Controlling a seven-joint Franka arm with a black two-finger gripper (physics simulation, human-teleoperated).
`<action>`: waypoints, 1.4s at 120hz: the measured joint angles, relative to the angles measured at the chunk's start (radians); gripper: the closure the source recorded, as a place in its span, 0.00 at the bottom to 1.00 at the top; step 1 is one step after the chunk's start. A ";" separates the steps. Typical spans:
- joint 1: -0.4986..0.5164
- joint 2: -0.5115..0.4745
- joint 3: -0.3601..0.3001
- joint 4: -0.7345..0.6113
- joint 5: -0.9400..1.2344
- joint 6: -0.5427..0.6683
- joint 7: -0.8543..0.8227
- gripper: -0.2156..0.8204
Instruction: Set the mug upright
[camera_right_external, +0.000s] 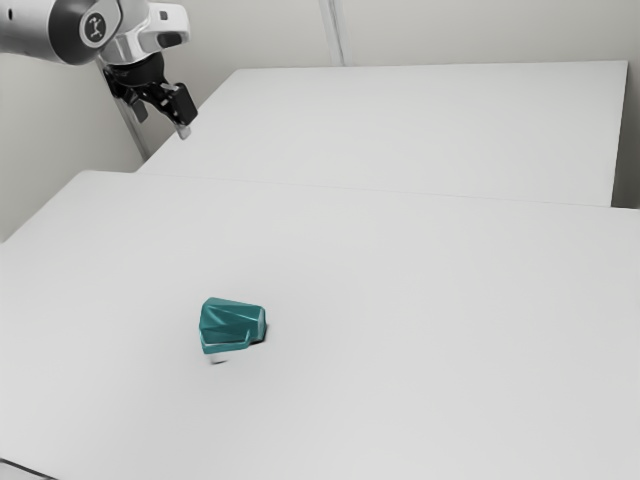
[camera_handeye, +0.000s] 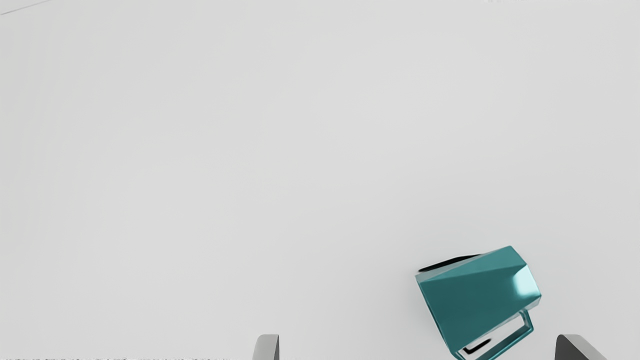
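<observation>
Mug: the teal mug (camera_right_external: 232, 326) lies on its side on the tabletop (camera_right_external: 420, 350), well in from the far edge and from the far corner at the exterior view's left; it does not stand upright.
Rest: its wall is cut in flat facets, and one of them probably bears it, which should keep it from rolling freely.
Handle: the handle (camera_handeye: 531, 321) juts out sideways along the tabletop, likely a second brace against rolling.
Mouth: which end is open, I cannot tell.
Hand: the hand (camera_right_external: 162, 123) hangs above and well apart from the mug, near that far corner; its fingers are apart, with nothing clamped between them, probably to leave room for a grasp.
In the way: the handle could catch a finger coming down on its side, and the tabletop limits how low the fingers can reach around the body.
Around: a white panel (camera_right_external: 420, 125) lies beyond the far edge; the tabletop's edge (camera_right_external: 28, 470) crosses the exterior view's lower left corner, well apart from the mug.
</observation>
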 joint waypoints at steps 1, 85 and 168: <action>0.000 0.000 0.000 0.000 0.000 0.000 -0.002 0.21; 0.232 0.004 0.056 -0.237 -0.274 -0.001 -0.111 0.21; 0.309 0.349 0.148 -0.342 -0.820 -0.001 -0.130 0.21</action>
